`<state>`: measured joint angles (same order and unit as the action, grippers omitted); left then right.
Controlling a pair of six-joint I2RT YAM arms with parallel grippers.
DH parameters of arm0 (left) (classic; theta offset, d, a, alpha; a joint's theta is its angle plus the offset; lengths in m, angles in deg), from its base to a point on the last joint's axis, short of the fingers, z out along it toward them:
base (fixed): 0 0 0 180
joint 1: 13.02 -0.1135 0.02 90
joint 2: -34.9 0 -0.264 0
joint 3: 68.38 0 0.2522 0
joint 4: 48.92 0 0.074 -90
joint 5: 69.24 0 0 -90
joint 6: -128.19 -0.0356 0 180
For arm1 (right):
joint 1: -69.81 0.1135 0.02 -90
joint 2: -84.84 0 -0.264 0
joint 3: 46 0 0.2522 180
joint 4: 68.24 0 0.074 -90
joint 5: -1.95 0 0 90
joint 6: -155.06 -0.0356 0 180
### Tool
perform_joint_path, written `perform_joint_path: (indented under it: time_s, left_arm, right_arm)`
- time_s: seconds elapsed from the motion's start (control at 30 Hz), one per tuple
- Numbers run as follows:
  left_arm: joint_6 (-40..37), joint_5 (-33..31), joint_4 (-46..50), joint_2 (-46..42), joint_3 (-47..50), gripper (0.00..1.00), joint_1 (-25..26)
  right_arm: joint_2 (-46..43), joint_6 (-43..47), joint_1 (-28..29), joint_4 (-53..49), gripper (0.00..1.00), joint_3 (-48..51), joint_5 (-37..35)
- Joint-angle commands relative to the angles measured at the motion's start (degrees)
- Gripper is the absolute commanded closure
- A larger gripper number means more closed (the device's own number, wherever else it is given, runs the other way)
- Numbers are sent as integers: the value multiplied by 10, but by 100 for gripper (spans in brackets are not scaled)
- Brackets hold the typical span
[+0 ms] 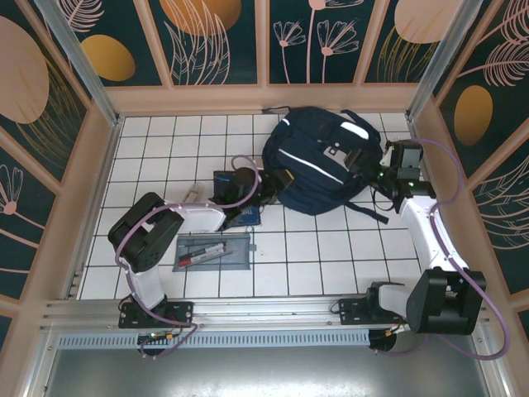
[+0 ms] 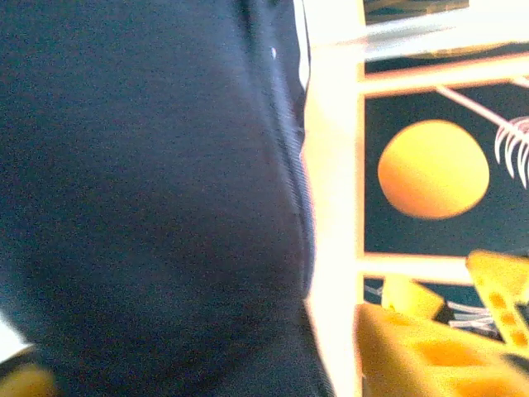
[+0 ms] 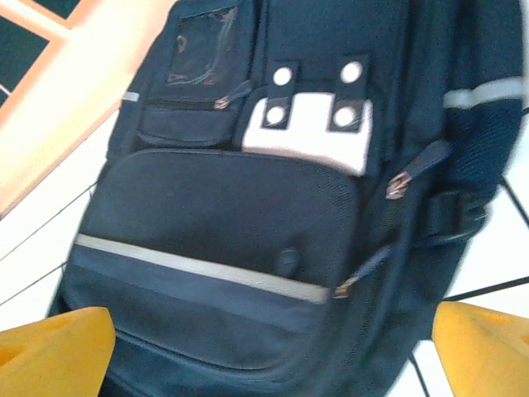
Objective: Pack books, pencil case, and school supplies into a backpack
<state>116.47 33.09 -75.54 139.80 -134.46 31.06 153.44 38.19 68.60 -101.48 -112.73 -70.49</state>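
Observation:
The navy backpack (image 1: 322, 161) lies flat at the far middle-right of the tiled table, its front with the white patch (image 3: 310, 128) facing up. My left gripper (image 1: 279, 182) is at the backpack's left edge; in the left wrist view its yellow fingers (image 2: 413, 347) stand apart, with navy fabric (image 2: 149, 207) close in front. My right gripper (image 1: 376, 171) hovers at the backpack's right side, open, fingertips (image 3: 54, 356) wide over the front pocket. The blue book (image 1: 246, 217) lies partly under my left arm. The grey pencil case (image 1: 213, 251) with red and black pens lies nearer. A whitish strip (image 1: 193, 193) rests at left.
Loose dark straps (image 1: 376, 211) trail from the backpack toward my right arm. Peach walls (image 1: 99, 165) enclose the table on three sides. A metal rail (image 1: 273, 310) runs along the near edge by the arm bases.

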Motion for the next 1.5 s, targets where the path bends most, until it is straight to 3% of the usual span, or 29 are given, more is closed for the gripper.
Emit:
perform_joint_path:
  time_s: [0.0,0.17,0.3,0.53,0.67,0.8,1.07,1.23,1.47]
  left_arm:
    - [-24,-15,8,-29,-22,1,16]
    - [-165,-144,206,-136,13,1,14]
    - [-218,-214,278,-210,62,1,-16]
    - [-291,-248,314,-257,111,1,-103]
    - [-317,-205,298,-222,113,2,-148]
    - [-319,-134,272,-177,119,8,-194]
    - [-351,-80,253,-101,116,20,-226]
    - [-368,-62,266,-70,104,61,-227]
    - [-376,-88,287,-35,105,65,-229]
  right_arm:
    - [-3,-30,21,32,1,7,31]
    - [13,-69,135,44,7,7,-12]
    - [42,-112,240,79,16,6,-58]
    - [166,-158,380,129,30,-55,-82]
    - [269,-167,436,125,36,-119,-90]
    - [352,-177,459,122,39,-168,-109]
    - [454,-182,464,60,44,-233,-197]
    - [492,-173,467,12,49,-263,-234]
    - [507,-152,481,-90,47,-282,-327]
